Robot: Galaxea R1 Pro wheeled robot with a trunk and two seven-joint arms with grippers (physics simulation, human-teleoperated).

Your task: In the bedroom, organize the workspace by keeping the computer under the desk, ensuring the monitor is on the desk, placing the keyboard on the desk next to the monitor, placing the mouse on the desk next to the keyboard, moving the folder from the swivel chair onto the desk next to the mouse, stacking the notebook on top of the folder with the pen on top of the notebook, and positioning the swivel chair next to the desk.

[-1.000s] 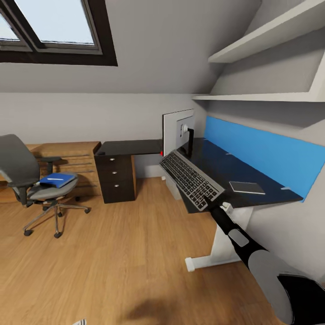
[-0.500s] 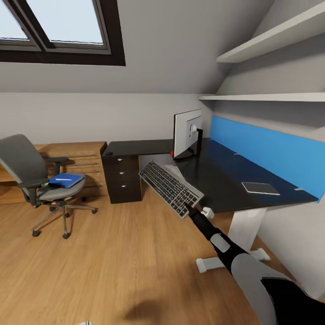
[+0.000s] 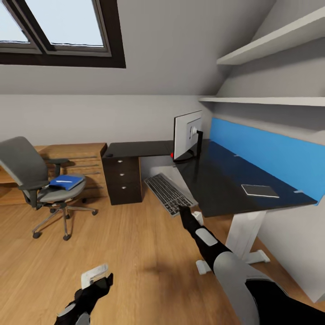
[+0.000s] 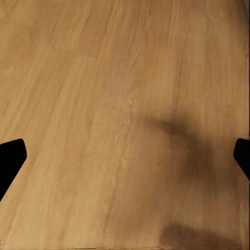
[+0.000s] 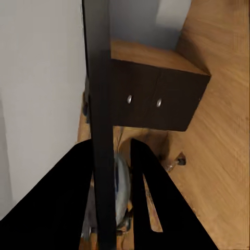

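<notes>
While the right arm stretches out toward 12 o'clock, its gripper (image 3: 182,210) is clenched on the near end of the keyboard (image 3: 170,194), which hangs tilted over the floor (image 3: 135,253), just off the tabletop (image 3: 216,180) edge and not resting on it. R wrist view confirms: both fingers (image 5: 143,177) pinch the thin dark slab edge-on, black drawers (image 5: 156,101) w/ silver knobs behind it. Monitor (image 3: 187,134) stands on the tabletop at approx 1 o'clock, white back toward us, red dot at its lower corner. Notebook (image 3: 259,191) lies flat on the tabletop at 2 o'clock, well apart from the monitor. Over at 10 o'clock, swivel chair (image 3: 27,171) sits away from the desk, blue folder (image 3: 66,182) on its seat, white pen (image 3: 64,180) on top of the folder. L gripper (image 3: 97,277) low at 7 o'clock, released, fingers (image 4: 10,159) spread wide over bare wood floor, holding nothing. Skylight (image 3: 58,27) up at 11 o'clock.
</notes>
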